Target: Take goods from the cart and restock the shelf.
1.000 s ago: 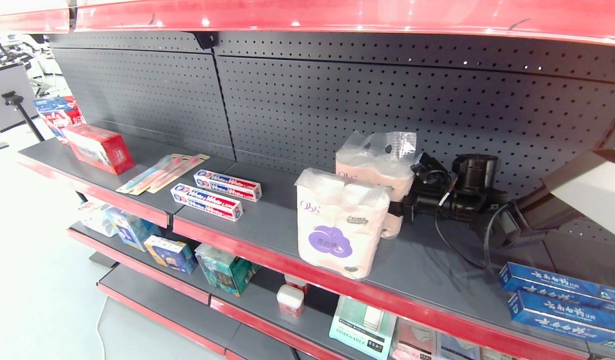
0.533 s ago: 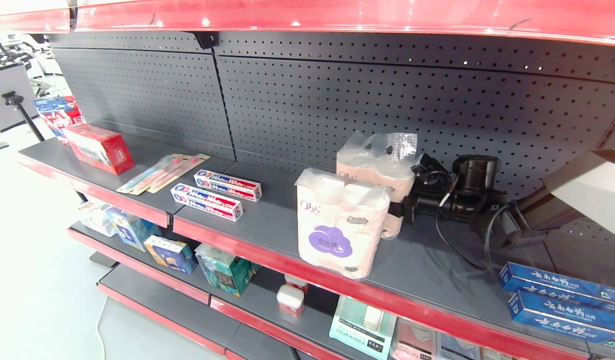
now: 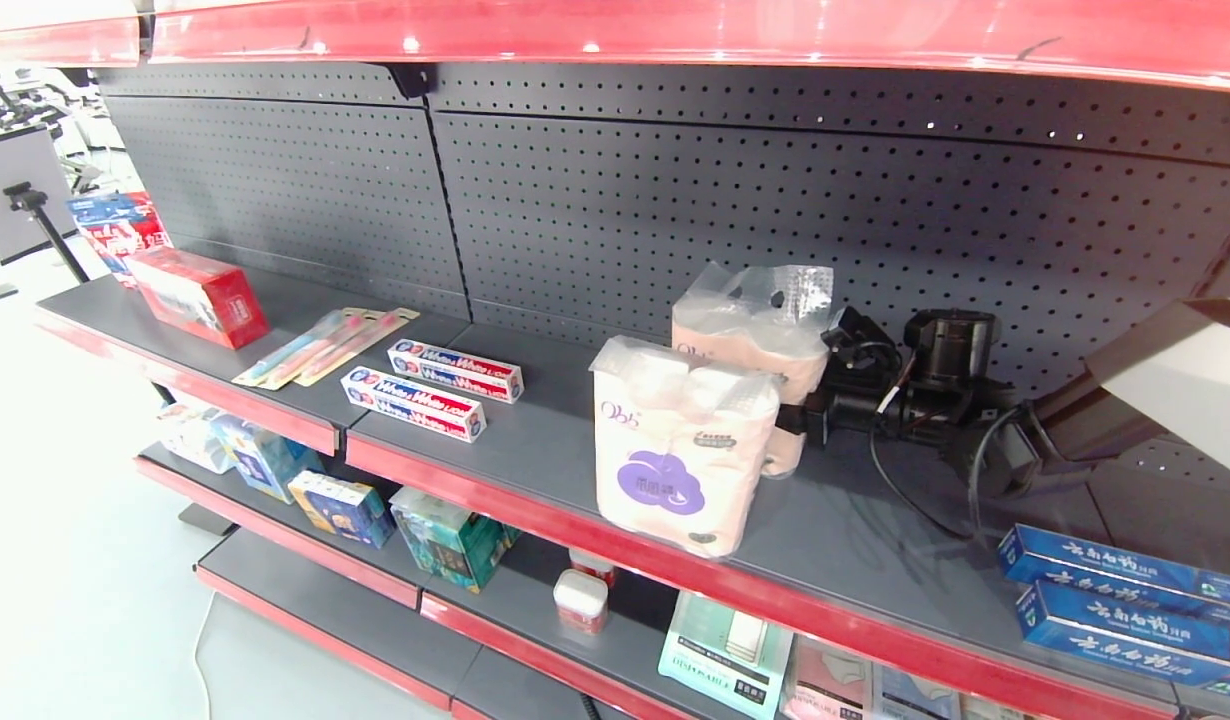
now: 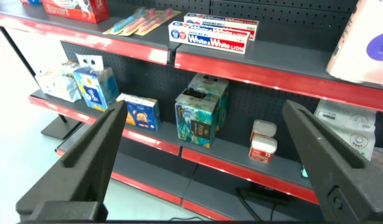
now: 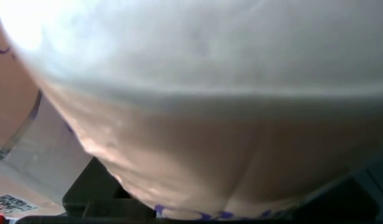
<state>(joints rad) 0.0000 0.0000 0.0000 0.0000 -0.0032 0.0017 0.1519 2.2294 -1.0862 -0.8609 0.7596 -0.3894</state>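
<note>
In the head view, the shelf (image 3: 535,440) is seen with two tissue packs stood on it: the rear tissue pack (image 3: 750,335) near the pegboard back and the front tissue pack (image 3: 680,445) at about seven o'clock of it, just beside it and nearer the red edge. The right gripper (image 3: 810,410) is brought in from three o'clock, and the rear tissue pack is met on its side; a dark finger is seen pressed against the wrap, so the pack is judged to be clasped rather than merely touched. The pack stands upright with its long axis vertical, and it lies at nine o'clock of the gripper. If it is to be let go, a withdrawal toward three o'clock along the arm's own line is judged to be called for, so that neither pack is toppled. Toothpaste boxes (image 3: 430,385) are laid flat, well apart, at nine o'clock of the packs. In the left wrist view, the left gripper (image 4: 203,106) is held wide open and empty before the lower shelves, with a green box (image 4: 200,115) beyond it; the right arm is by far the nearer to the packs. In the right wrist view, the rear tissue pack (image 5: 197,124) is pressed close against the camera.
</note>
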